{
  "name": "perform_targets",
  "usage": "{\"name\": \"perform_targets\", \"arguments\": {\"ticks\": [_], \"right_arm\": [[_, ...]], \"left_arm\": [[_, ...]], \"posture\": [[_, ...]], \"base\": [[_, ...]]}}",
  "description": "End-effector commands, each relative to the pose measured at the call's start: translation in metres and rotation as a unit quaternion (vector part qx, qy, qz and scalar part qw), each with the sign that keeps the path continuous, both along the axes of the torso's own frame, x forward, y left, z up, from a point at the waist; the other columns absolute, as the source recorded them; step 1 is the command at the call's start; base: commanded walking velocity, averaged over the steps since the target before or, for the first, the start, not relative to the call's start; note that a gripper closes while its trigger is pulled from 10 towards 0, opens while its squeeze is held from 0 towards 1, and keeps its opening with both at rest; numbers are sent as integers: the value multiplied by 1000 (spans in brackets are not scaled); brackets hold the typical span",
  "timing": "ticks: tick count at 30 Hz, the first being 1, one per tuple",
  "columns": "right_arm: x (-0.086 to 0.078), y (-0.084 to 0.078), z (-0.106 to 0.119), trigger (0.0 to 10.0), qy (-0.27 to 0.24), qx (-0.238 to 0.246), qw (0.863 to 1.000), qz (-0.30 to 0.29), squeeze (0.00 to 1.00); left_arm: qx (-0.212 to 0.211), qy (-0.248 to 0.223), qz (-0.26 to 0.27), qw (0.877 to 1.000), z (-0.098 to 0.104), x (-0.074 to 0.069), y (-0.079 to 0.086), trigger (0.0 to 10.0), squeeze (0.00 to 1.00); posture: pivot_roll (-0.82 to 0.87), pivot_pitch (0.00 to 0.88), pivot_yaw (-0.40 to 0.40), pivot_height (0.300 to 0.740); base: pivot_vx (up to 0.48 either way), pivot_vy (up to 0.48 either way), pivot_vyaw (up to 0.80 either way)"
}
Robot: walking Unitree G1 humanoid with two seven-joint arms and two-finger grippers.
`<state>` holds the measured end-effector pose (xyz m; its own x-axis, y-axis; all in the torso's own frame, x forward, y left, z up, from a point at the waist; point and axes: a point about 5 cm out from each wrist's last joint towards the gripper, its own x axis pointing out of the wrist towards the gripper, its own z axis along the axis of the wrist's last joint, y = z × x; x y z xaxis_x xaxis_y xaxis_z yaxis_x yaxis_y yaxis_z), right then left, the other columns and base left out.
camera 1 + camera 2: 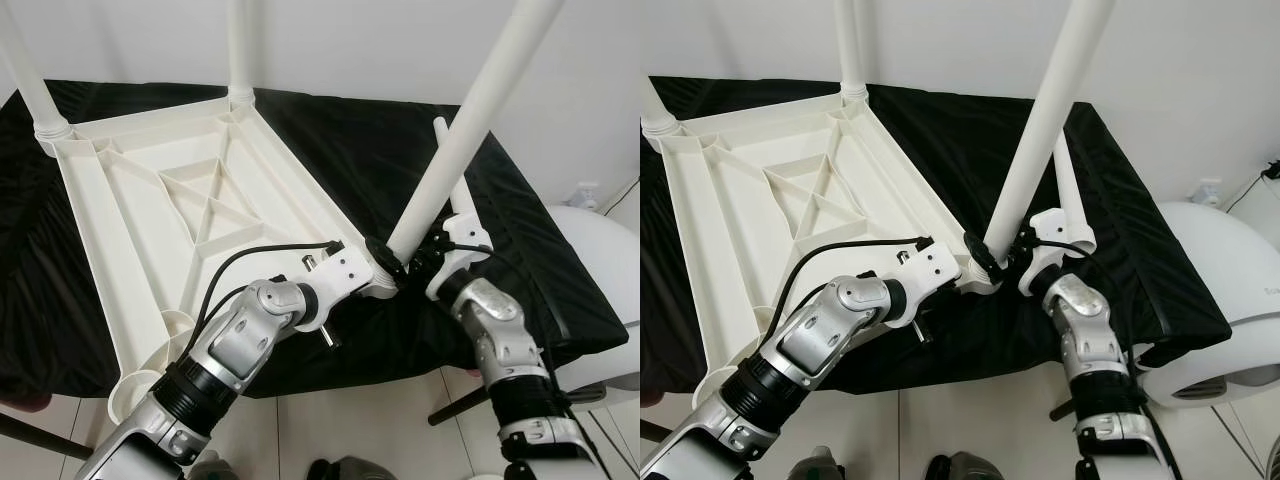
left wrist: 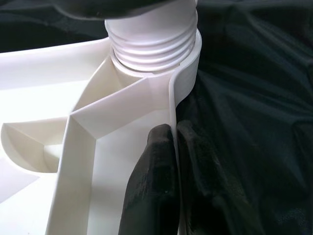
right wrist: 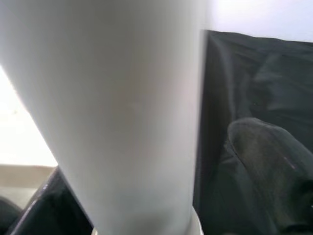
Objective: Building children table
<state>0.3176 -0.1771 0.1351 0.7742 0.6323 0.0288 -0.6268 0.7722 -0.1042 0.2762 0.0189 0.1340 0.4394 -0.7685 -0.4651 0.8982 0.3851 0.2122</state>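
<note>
While the white plastic tabletop (image 1: 190, 210) lies upside down on a black cloth (image 1: 400, 160), its ribbed underside faces up, a lattice of thin walls forming triangles and long troughs. 2 white round legs already stand in the tabletop's far corners, one (image 1: 25, 75) at the robot's left and one (image 1: 240, 50) further along the far edge. At the tabletop's near corner closest to the robot's right, a 3rd leg (image 1: 470, 130) leans out at a slant, its threaded end sitting in the corner socket (image 2: 156, 46). The left gripper (image 2: 168, 152) pinches the tabletop's thin rim wall just beside that socket, 1 finger on each side. The right gripper (image 1: 415, 265) is at the slanted leg's base beside the same corner; I cannot tell how its fingers stand. A 4th leg (image 1: 455, 185) lies on the cloth beyond it.
</note>
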Motion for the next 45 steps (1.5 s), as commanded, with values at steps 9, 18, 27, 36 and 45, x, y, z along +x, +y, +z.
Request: {"name": "perform_targets", "arguments": {"ticks": [9,18,27,36,45], "right_arm": [[2,-21,-2,8941,20,-35,997,62,0],[5,-28,-1,0,22,-34,996,77,0],[5,-30,-1,0,28,-17,996,81,0],[7,-16,1,10000,13,18,999,25,0],[1,8,7,10000,-17,39,999,-30,0]], "left_arm": [[-8,-8,-23,1000,9,-1,-3,10000,0],[-8,-8,-21,1000,9,0,-2,10000,0],[-10,-8,-25,1000,8,-1,-5,10000,0],[-11,-5,-28,1000,6,-4,-7,10000,0],[-8,-4,-30,1000,3,-6,-8,10000,0]], "posture": [[48,16,-98,740],[45,12,-97,740],[38,9,-100,740],[35,6,-114,740],[35,3,-120,740]], "base": [[0,0,0],[0,0,0],[0,0,0],[0,0,0],[0,0,0]]}}
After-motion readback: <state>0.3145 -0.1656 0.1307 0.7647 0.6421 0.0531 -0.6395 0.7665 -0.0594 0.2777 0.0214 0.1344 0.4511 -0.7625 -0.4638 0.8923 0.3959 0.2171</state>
